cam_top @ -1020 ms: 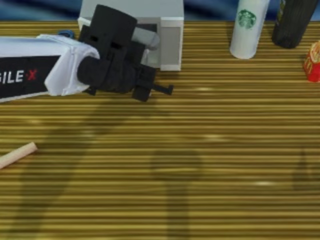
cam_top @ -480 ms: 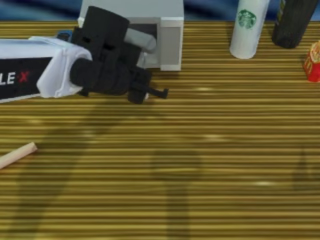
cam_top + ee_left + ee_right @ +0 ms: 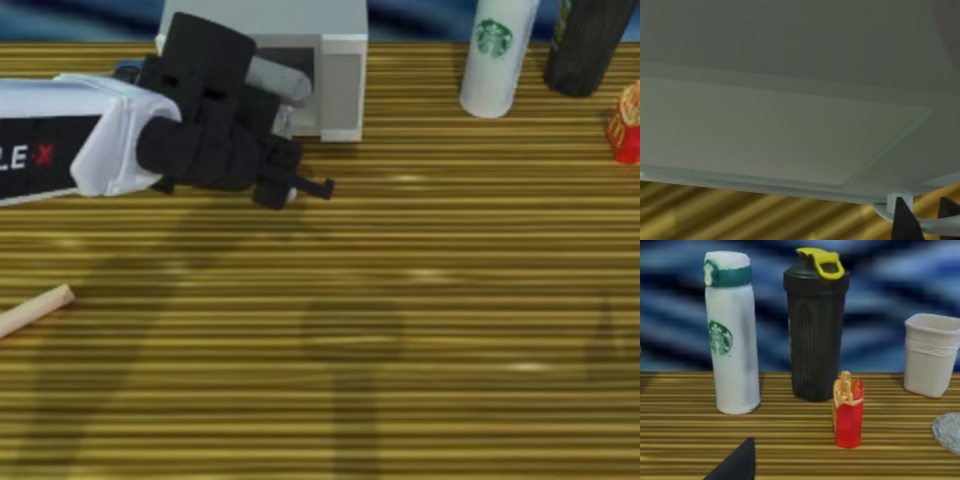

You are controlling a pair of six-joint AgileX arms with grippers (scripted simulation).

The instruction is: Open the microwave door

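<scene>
Striped wooden tabletop point(image 3: 420, 330) carries everything. My left end effector point(image 3: 300, 185) sits right at the front of the microwave point(image 3: 300, 40), its two dark fingertips point(image 3: 902, 220) set on either side of a pale handle on the microwave door point(image 3: 765, 130); whether they pinch it I cannot tell. A white cup point(image 3: 495, 55) stands right of the microwave.

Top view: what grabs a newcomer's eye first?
The left arm's black gripper at the small boxy grey-white microwave, at the table's far edge left of centre. Next, the tall white green-logo tumbler far right, with a small red fries carton at the right edge.
</scene>
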